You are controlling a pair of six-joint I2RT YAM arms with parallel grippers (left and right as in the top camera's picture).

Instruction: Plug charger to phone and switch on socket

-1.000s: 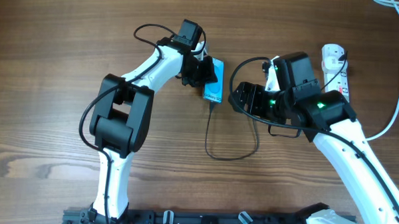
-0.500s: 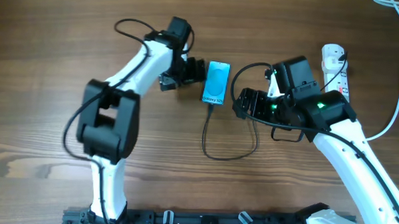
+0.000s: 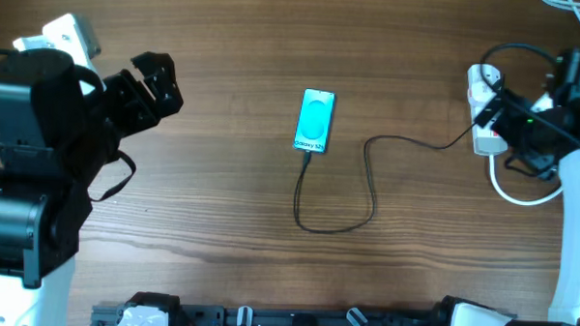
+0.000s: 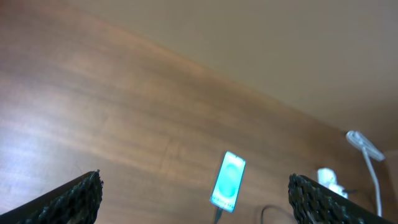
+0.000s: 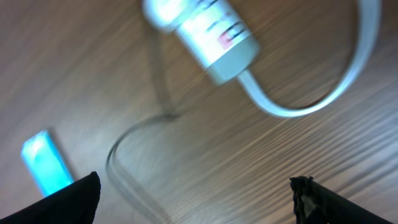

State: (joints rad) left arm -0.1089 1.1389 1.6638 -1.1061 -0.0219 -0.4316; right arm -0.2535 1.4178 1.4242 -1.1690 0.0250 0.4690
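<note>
The phone (image 3: 314,119) lies flat mid-table, cyan screen up, and also shows in the left wrist view (image 4: 229,189). The charger (image 3: 332,225), a thin black cable, meets the phone's lower edge, loops down and runs right to the socket (image 3: 482,90). My left gripper (image 3: 157,85) hangs open far to the left of the phone, nothing between its fingers (image 4: 69,199). My right gripper (image 3: 501,116) stands open by the white socket (image 5: 210,32), with bare wood between its fingers (image 5: 334,203). The right wrist view is blurred.
The socket's thick white lead (image 5: 298,107) curls out from its end, and another white cable (image 3: 574,12) crosses the far right corner. The table's far edge (image 4: 261,92) shows in the left wrist view. The arm bases stand at the near edge.
The left gripper let go of the phone, opened and swung far left. The right arm pulled back from the middle to the socket. The phone now lies alone with the cable at its end.
</note>
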